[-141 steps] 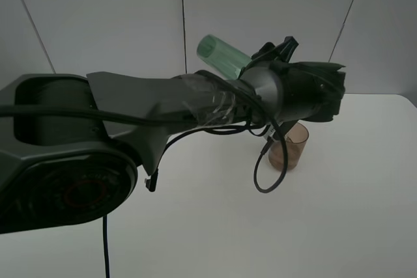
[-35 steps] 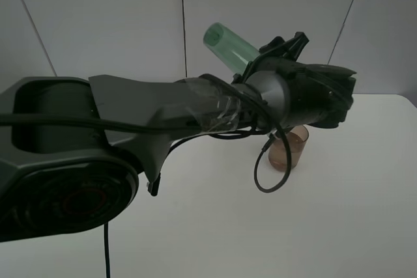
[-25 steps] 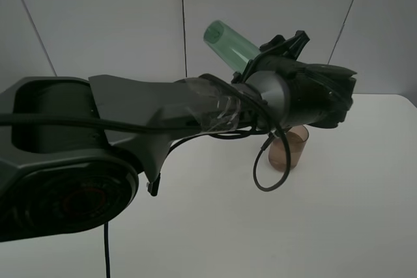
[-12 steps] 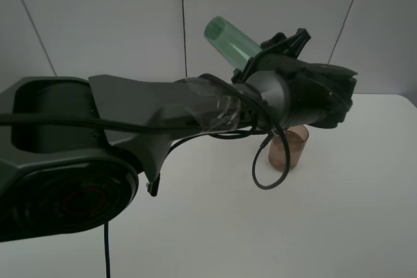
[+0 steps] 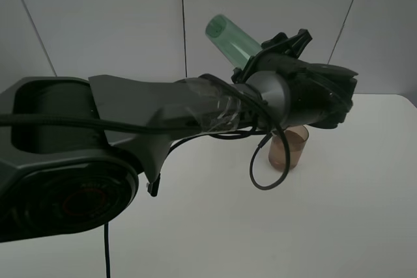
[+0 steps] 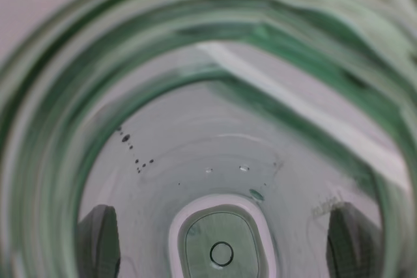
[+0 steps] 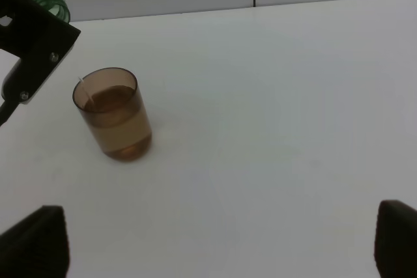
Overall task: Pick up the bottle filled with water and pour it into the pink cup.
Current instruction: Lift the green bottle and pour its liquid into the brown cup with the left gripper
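Left arm extended, green bottle clamped tilted, base raised, in closed left tool, near pink cup, right tool held open, empty.

Transparent green bottle, translucent brownish pink cup, white table, dark grey left arm.

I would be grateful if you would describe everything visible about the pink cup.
The pink cup is a small, translucent brownish-pink tumbler, plastic by its look, slightly tapered and without a handle. It stands upright on the white table with liquid inside. Only the table and a thin white stick inside touch it.
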You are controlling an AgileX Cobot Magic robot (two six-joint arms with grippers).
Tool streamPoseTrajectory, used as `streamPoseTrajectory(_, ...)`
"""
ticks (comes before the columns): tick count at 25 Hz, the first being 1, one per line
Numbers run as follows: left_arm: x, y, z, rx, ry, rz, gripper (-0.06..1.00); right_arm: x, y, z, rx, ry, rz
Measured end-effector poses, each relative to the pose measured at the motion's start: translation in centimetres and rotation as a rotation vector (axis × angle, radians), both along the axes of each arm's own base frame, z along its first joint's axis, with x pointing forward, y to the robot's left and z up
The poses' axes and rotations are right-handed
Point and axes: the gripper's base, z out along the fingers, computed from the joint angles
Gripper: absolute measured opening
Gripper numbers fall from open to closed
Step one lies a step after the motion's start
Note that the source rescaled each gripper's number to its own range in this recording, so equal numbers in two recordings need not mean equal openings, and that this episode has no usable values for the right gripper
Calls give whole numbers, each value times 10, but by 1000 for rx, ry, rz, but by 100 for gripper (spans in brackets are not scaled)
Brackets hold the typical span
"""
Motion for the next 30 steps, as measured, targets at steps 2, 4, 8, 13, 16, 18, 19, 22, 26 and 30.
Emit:
streamPoseTrajectory(2, 0, 0, 0, 9, 0, -4, 1, 0, 0, 0, 0, 0, 0)
streamPoseTrajectory(4, 0, 0, 1, 17, -4, -7, 1, 0, 0, 0, 0, 0, 0)
streamPoseTrajectory(8, 0, 0, 1, 18, -5, -7, 1, 0, 0, 0, 0, 0, 0)
streamPoseTrajectory(13, 0, 0, 1, 20, -7, -8, 1, 0, 0, 0, 0, 0, 0)
streamPoseTrajectory(16, 0, 0, 1, 22, -4, -9, 1, 0, 0, 0, 0, 0, 0)
streamPoseTrajectory(18, 0, 0, 0, 12, 3, -5, 1, 0, 0, 0, 0, 0, 0)
streamPoseTrajectory(19, 0, 0, -1, 4, 7, -1, 1, 0, 0, 0, 0, 0, 0)
streamPoseTrajectory(22, -1, 0, -2, -35, 18, 15, 1, 0, 0, 0, 0, 0, 0)
streamPoseTrajectory(26, -1, 0, -4, -84, 29, 37, 1, 0, 0, 0, 0, 0, 0)
streamPoseTrajectory(30, -2, 0, -4, -109, 36, 48, 1, 0, 0, 0, 0, 0, 0)
